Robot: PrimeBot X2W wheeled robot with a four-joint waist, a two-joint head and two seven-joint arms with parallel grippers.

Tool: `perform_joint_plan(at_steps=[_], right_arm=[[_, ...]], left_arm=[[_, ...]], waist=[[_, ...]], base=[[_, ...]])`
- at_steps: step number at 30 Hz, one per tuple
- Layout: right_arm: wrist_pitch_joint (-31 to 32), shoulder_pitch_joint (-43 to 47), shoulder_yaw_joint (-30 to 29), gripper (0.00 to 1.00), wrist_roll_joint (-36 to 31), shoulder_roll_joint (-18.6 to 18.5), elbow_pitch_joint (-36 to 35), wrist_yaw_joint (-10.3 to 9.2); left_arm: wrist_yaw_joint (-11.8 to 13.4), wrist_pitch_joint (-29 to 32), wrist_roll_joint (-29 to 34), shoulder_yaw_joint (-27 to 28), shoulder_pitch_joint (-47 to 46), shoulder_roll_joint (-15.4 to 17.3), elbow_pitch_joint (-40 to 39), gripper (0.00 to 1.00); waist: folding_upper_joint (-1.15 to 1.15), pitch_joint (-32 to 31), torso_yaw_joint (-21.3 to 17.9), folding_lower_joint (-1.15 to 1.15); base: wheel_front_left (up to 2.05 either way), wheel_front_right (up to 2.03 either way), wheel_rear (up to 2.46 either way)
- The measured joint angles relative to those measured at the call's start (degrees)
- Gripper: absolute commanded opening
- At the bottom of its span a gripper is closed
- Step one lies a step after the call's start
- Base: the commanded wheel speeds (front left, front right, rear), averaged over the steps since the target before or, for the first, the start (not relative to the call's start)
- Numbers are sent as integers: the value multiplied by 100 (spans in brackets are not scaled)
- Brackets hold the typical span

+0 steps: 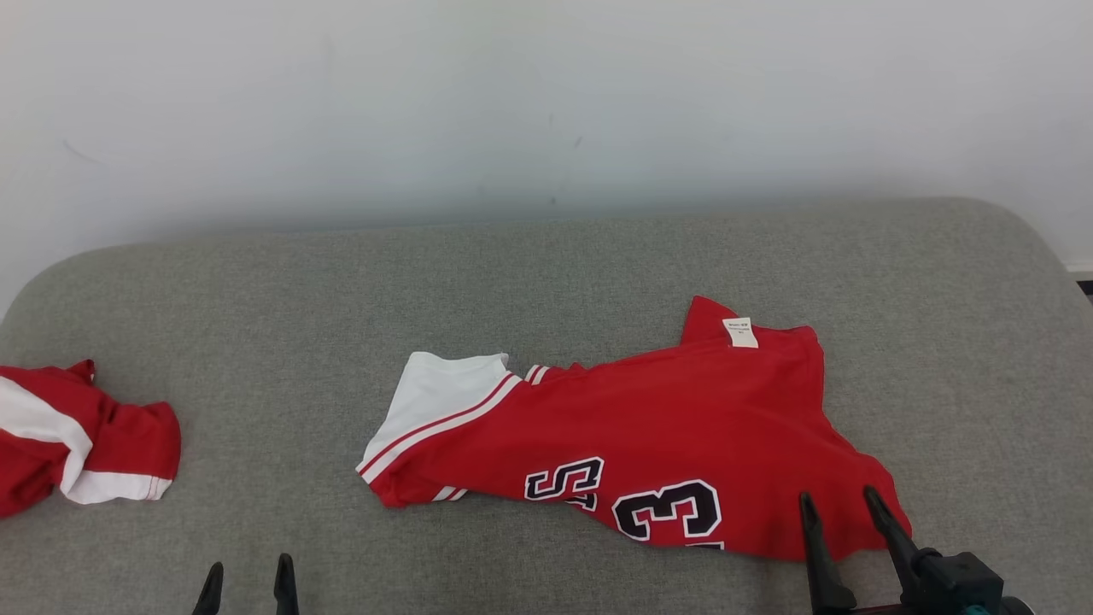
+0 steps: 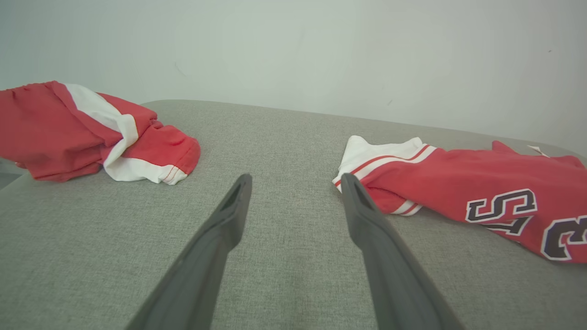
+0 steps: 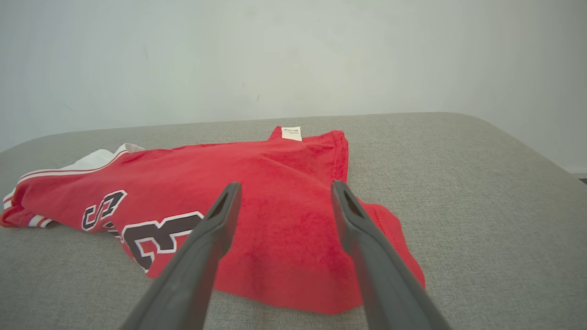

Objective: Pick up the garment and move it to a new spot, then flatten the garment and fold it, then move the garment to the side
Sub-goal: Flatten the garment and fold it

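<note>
right gripper point(image 1: 837, 494) is hovering agape, empty, lower right over crumpled red-and-white numbered cloth jersey point(image 1: 649, 436), likely lining up pickup | left gripper point(image 1: 249, 561) is hanging agape, empty, lower left

The garment point(image 1: 649, 427) is soft, matt red cloth with white cloth panels; its label point(image 1: 739, 332) is a thin white tag. The surface point(image 1: 512, 273) beneath is coarse grey woven fabric, matt. At its left edge lies a second garment point(image 1: 77, 444) of like cloth. The fingers point(image 3: 197, 261) of the right gripper point(image 3: 283, 190) look like smooth, matt dark plastic.
</note>
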Motion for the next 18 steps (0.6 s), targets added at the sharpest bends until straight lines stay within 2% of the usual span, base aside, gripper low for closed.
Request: perform_joint_plan(at_steps=[10, 12, 16, 18], right_arm=[[-8, -16, -8, 100, 42, 0, 10, 0], [7, -60, 2, 100, 316, -1, 13, 0], [325, -404, 40, 100, 365, 3, -53, 1], [726, -676, 23, 100, 386, -3, -65, 1]], left_arm=[[0, 0, -157, -93, -120, 47, 142, 100], [0, 0, -254, -119, -241, 77, 181, 100], [-8, 0, -546, -307, -708, 324, 283, 100], [-9, -1, -723, -548, -1048, 531, 455, 100]], waist=[[0, 32, -44, 0], [0, 59, -48, 0], [0, 174, -79, 0], [0, 261, -104, 0]], base=[[0, 0, 0], [0, 0, 0], [0, 0, 0], [0, 0, 0]])
